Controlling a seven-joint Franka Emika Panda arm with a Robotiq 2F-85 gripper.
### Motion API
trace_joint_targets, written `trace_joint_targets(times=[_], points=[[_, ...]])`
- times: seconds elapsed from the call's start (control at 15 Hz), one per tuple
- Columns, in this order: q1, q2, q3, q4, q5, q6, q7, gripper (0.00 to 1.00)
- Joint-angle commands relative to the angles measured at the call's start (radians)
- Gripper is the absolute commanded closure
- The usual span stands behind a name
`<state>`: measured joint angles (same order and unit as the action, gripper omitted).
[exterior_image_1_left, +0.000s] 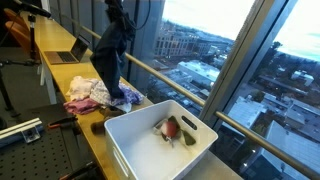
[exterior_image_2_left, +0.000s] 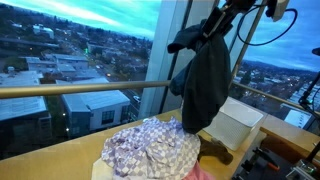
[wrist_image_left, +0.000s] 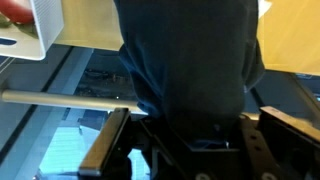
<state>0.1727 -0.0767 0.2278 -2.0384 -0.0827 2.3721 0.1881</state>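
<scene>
The gripper (wrist_image_left: 186, 138) is clenched on a dark garment (exterior_image_1_left: 110, 55), which hangs in the air over the table (exterior_image_1_left: 93, 142). Its lower end is just above a pile (exterior_image_1_left: 92, 92) of light clothes. The wrist view shows the grip up close: cloth fills the gap between the fingers (wrist_image_left: 104, 150), with a rail (wrist_image_left: 70, 97) beyond. In an exterior view the white bin (exterior_image_1_left: 128, 150) is seen from above, with a red-and-green thing (exterior_image_1_left: 172, 127) inside. In an exterior view the bin (exterior_image_2_left: 240, 128) sits behind the garment (exterior_image_2_left: 205, 85) with its contents hidden, while the pile's (exterior_image_2_left: 150, 148) pattern shows clearly.
</scene>
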Motion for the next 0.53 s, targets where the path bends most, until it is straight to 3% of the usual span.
trace_joint_targets(times=[0.0,0.13,0.2,0.27,0.33,0.47], points=[[0.043,0.029,0.044,-0.004,-0.066,-0.022,0.095,0.95],[0.053,0.049,0.046,-0.009,-0.071,-0.021,0.109,0.95],[0.052,0.061,0.04,-0.011,-0.074,-0.019,0.117,0.89],[0.05,0.068,0.034,-0.012,-0.077,-0.018,0.12,0.56],[0.047,0.075,0.027,-0.013,-0.076,-0.02,0.116,0.56],[0.035,0.082,0.007,-0.004,-0.062,-0.027,0.098,0.42]])
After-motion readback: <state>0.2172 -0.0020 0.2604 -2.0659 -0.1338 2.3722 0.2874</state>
